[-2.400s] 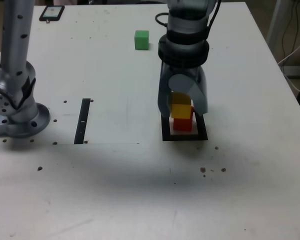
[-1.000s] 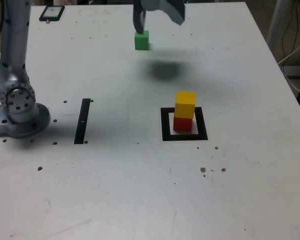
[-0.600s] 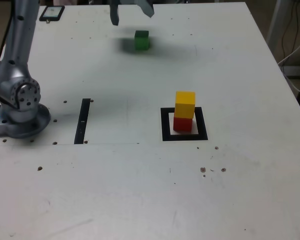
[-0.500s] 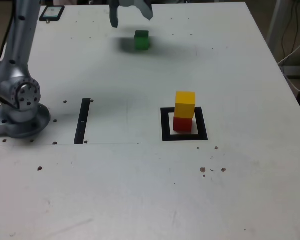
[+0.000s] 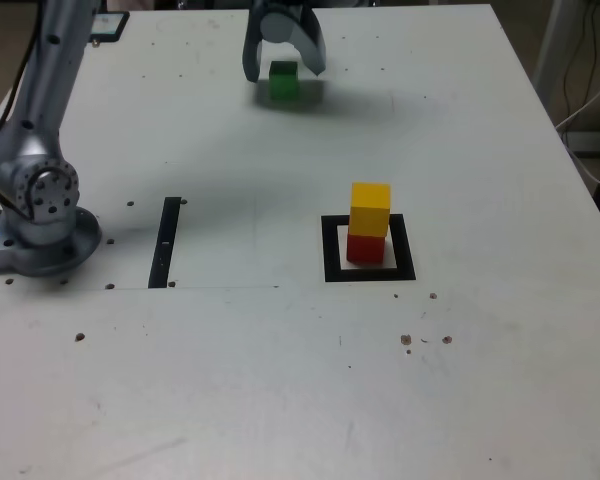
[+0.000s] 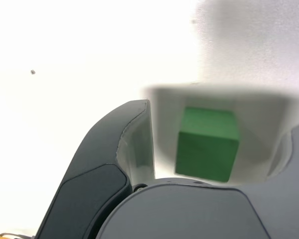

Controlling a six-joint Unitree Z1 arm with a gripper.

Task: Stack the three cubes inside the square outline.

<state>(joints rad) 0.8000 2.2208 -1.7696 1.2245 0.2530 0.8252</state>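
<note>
At the far side of the table the green cube [image 5: 283, 85] rests on the surface. My gripper [image 5: 283, 72] is lowered over it, open, with one finger on each side. In the wrist view the green cube [image 6: 208, 143] sits between the fingers [image 6: 114, 149], and a gap shows on both sides of it. The yellow cube [image 5: 370, 208] stands on the red cube [image 5: 365, 248] inside the black square outline [image 5: 330, 262], in the middle right of the exterior view.
A straight black strip [image 5: 166, 241] lies near the arm's base [image 5: 40, 210] at the exterior view's left. A phone [image 5: 110, 22] lies at the far left corner. Cables [image 5: 585, 90] hang beyond the table's right edge.
The gripper left the yellow-on-red stack, moved to the far side, then dropped down and to the right until it straddled the green cube. Its jaws have stayed open.
</note>
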